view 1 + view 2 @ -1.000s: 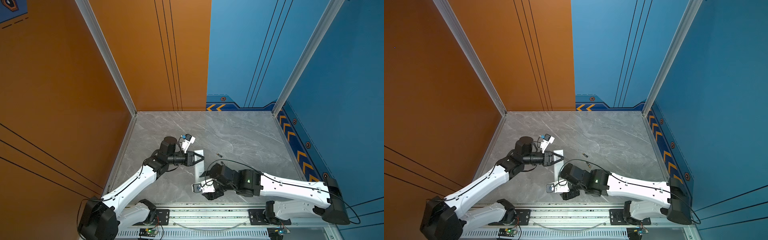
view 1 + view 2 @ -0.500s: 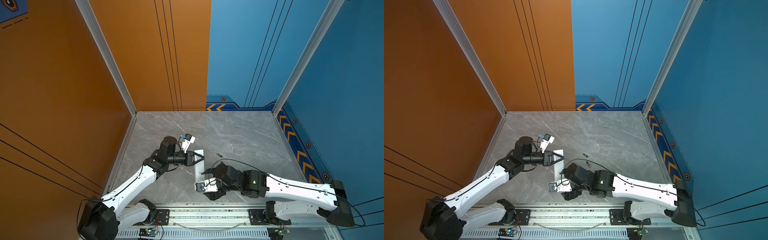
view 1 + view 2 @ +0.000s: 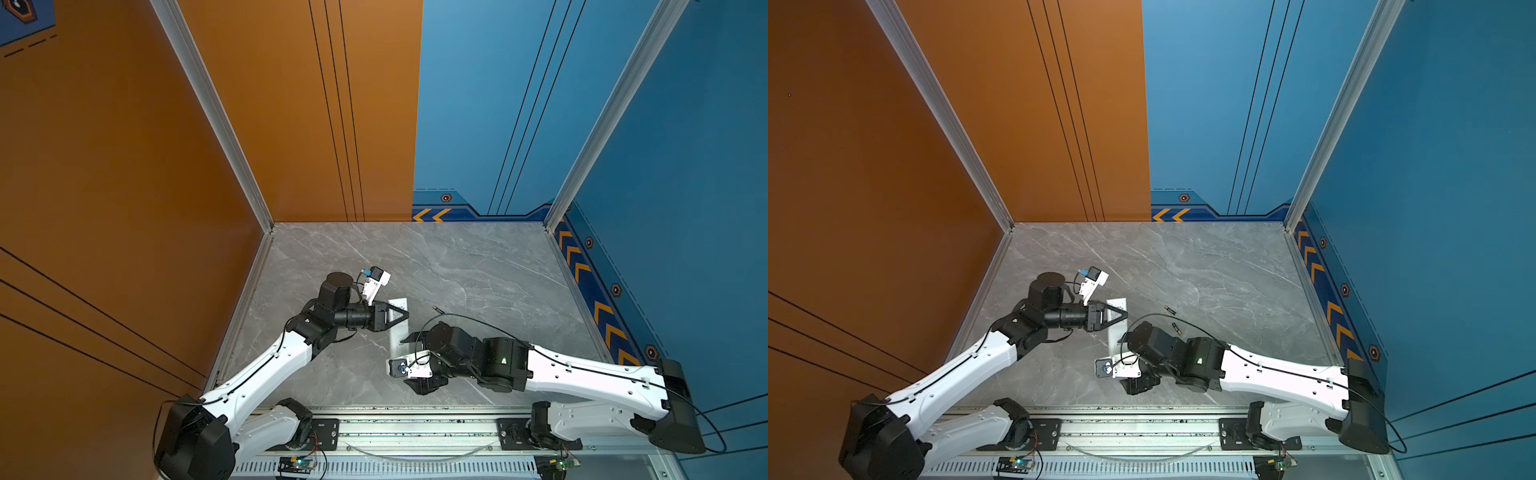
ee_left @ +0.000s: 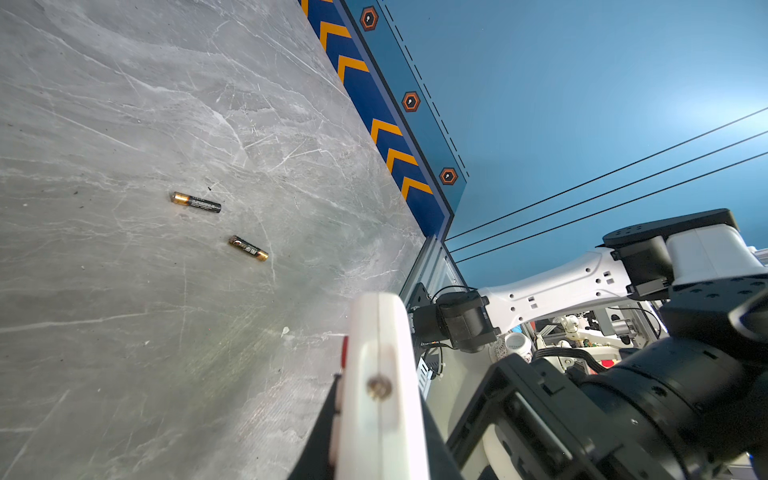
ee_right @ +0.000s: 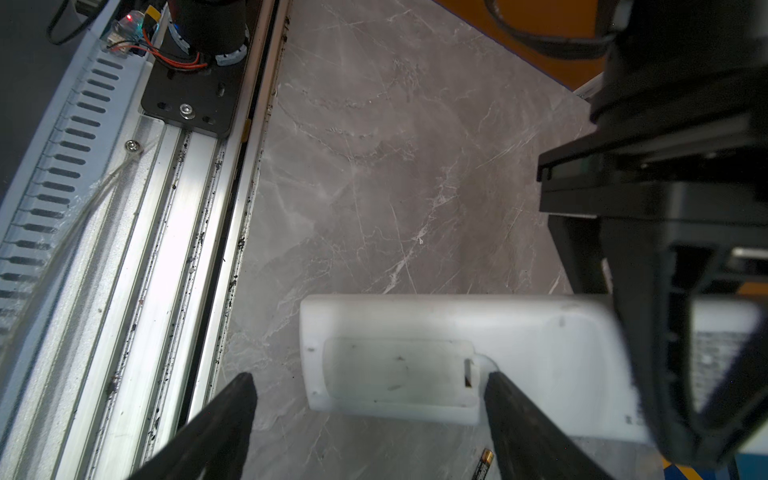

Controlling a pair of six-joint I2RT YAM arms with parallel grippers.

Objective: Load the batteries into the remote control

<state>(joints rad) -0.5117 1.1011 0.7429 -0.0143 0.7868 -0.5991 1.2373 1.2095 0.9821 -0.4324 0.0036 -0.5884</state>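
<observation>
- Along the front edge of the tabletop (image 3: pixel 478 266), left of its middle, the right gripper (image 5: pixel 369 374) is held high. Its fingers (image 5: pixel 224 415) are spread wide and grasp nothing. One stands off the near end of the remote control (image 3: pixel 397 334), the other by the inner end of its battery recess (image 5: pixel 395 370). Whether that one touches the plastic cannot be told.
- Just behind, the remote control runs from front toward back. Its plain white back and open recess face the right wrist camera.
- Farther along it, the left gripper (image 3: pixel 406 314) reaches in from the left edge, fingers clenched on the remote, one on each face.
- Beyond, just right of the tabletop's middle, the batteries (image 4: pixel 248 248) lie flat on bare tabletop, near each other but apart. The nearer battery (image 3: pixel 1177 328) is close by the right arm's cable (image 3: pixel 1154 318). The farther battery (image 3: pixel 1169 309) is clear of both grippers.
</observation>
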